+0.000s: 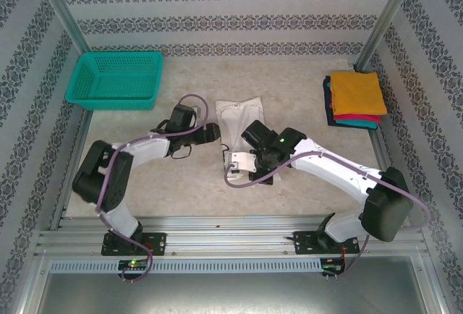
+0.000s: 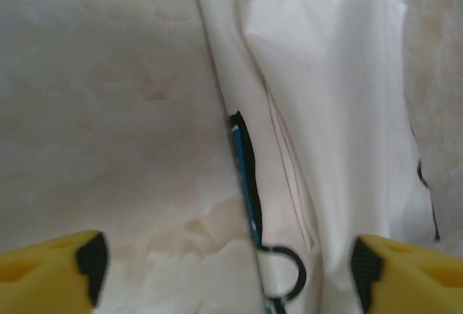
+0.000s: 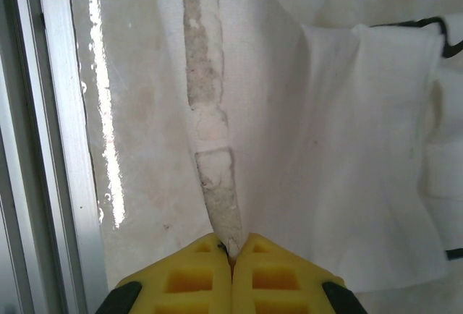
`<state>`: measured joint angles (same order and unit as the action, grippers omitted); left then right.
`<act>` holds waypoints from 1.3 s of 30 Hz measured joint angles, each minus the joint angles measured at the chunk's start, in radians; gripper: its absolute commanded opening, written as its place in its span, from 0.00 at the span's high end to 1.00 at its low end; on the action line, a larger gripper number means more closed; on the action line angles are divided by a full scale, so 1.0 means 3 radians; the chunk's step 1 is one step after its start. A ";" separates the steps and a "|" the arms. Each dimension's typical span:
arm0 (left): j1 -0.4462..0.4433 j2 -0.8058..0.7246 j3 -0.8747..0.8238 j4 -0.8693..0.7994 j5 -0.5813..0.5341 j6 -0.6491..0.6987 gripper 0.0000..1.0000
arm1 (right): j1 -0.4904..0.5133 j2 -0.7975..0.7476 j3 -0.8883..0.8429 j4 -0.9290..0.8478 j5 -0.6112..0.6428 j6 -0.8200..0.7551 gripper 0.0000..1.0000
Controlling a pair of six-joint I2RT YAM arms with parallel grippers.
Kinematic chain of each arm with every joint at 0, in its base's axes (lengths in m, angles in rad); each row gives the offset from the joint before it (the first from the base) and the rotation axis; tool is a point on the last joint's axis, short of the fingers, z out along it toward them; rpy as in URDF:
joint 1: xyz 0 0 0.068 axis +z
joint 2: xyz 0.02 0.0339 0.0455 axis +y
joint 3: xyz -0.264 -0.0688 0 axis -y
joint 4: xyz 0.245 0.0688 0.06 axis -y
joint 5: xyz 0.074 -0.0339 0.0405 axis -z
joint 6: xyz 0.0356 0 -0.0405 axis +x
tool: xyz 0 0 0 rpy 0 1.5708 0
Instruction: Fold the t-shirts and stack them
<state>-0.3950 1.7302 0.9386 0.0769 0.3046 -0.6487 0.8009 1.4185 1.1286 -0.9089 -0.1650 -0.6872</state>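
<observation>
Seen from overhead, a pale, marbled stone-look table (image 1: 289, 97) is closed in by walls papered in grey floral stripes (image 1: 239, 10). Silver metal posts (image 1: 61, 10) rise at the far corners, and a ribbed aluminium rail (image 1: 231, 238) runs along the near edge.

Two black-and-white robot arms are bolted to that rail. The left arm (image 1: 108, 176) is based at 7 o'clock and the right arm (image 1: 347, 176) at 5 o'clock. Both reach in toward the middle, trailing purple cables (image 1: 249, 180). The right arm's wrist lies over the near end of the garment and hides it from above.

At 10 o'clock sits a teal rectangular plastic mesh basket (image 1: 108, 100), well apart from the arms, its mesh floor in plain view. At 2 o'clock, near the table's right edge, lies a stack of folded t-shirts (image 1: 357, 91). Orange is on top, with red, teal and a dark layer showing beneath.

At the centre, a white cloth t-shirt (image 1: 237, 115) lies folded into a long narrow strip running from 12 to 6 o'clock. In the left wrist view, black and blue print lines (image 2: 242, 176) show along its fold.

In that same view, the left gripper (image 2: 228, 270), with yellow fingers and black pads, stands wide apart. It straddles the shirt's left edge, one finger over bare table and the other over cloth. I cannot tell whether it touches.

In the right wrist view, the right gripper (image 3: 231, 250) is pinched tight on the near end of the white shirt. It grips at a fold bearing a greyish, patchy strip (image 3: 206, 111).
</observation>
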 measured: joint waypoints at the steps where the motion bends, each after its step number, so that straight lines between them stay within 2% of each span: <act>1: -0.0008 0.0139 0.0079 0.0023 0.0022 -0.0178 0.34 | -0.0001 0.0000 0.0031 -0.0003 0.0001 -0.0003 1.00; 3: -0.0011 0.0383 0.0230 0.0060 0.0094 -0.0459 0.39 | -0.0003 0.0003 0.0074 -0.0005 0.0010 -0.0025 1.00; 8: 0.0006 0.0772 0.0559 0.0198 0.0291 -0.1010 0.60 | -0.0067 0.0045 0.0128 -0.0028 0.0023 -0.0088 1.00; 11: -0.0018 0.0944 0.0649 0.0298 0.0374 -0.1148 0.73 | -0.0089 0.0062 0.0132 -0.0029 0.0023 -0.0095 1.00; 14: -0.0014 0.0969 0.0683 0.0309 0.0422 -0.1211 0.80 | -0.0090 0.0072 0.0132 -0.0029 0.0023 -0.0102 1.00; 18: -0.0017 0.1019 0.0710 0.0309 0.0476 -0.1261 1.00 | -0.0094 0.0097 0.0134 -0.0029 0.0023 -0.0113 1.00; 26: -0.0015 0.1038 0.0701 0.0312 0.0506 -0.1202 1.00 | -0.0112 0.0127 0.0263 -0.0144 -0.0022 -0.0154 1.00; 32: -0.0034 0.0866 0.0423 0.0348 0.0622 -0.0974 1.00 | -0.0112 0.0127 0.0421 -0.0327 -0.0057 -0.0217 1.00; 39: -0.0060 0.0750 0.0174 0.0460 0.0792 -0.0825 1.00 | -0.0287 0.0463 0.1047 -0.0462 0.0046 -0.0453 1.00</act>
<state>-0.4129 1.9553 0.9909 0.2150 0.5423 -0.8963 0.7147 1.5574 1.4425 -1.0473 -0.1513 -0.8230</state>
